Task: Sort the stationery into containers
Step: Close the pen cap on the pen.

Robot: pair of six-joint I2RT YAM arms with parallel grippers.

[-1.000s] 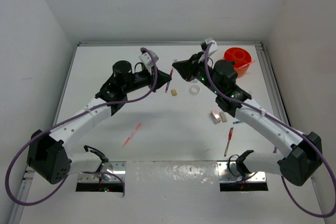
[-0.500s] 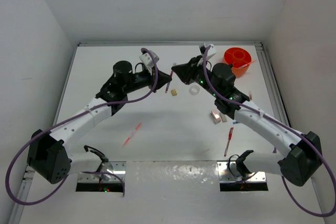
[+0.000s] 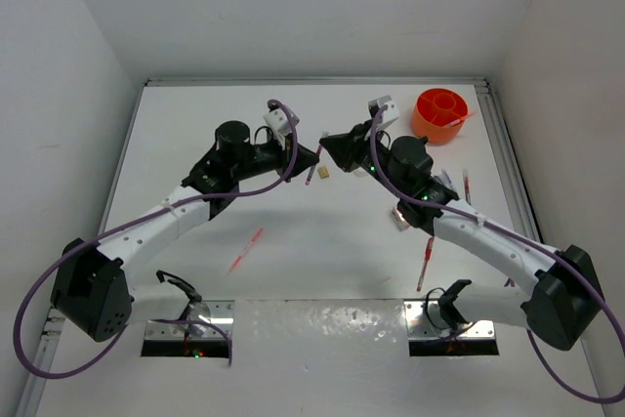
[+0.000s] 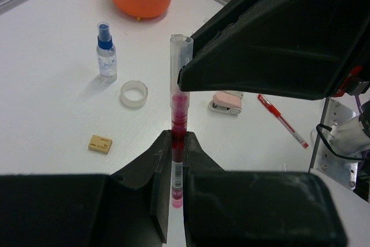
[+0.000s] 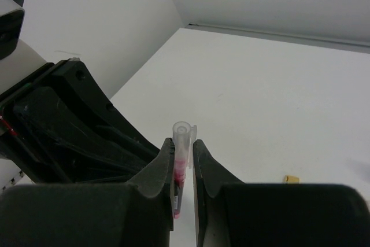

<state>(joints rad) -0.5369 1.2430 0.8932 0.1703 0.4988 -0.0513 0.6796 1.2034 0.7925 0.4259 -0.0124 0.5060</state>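
My left end effector (image 4: 177,140) and right end effector (image 5: 182,146) both pinch one upright red pen (image 4: 179,108), apparently a handover toward the orange tub (image 3: 435,129) beyond the right.

From here the table (image 4: 52,102) reads as smooth, matt white. The orange tub (image 4: 141,1) looks like glossy moulded plastic. The red pen (image 4: 178,137) is shiny plastic with a clear cap. The fingers (image 4: 151,172) of my left gripper (image 4: 177,143) and those of my right gripper (image 5: 182,148) are matt black plastic. The tape ring (image 4: 134,93) is cloudy and translucent, the bottle (image 4: 106,59) clear plastic, the eraser (image 4: 100,143) dull tan.
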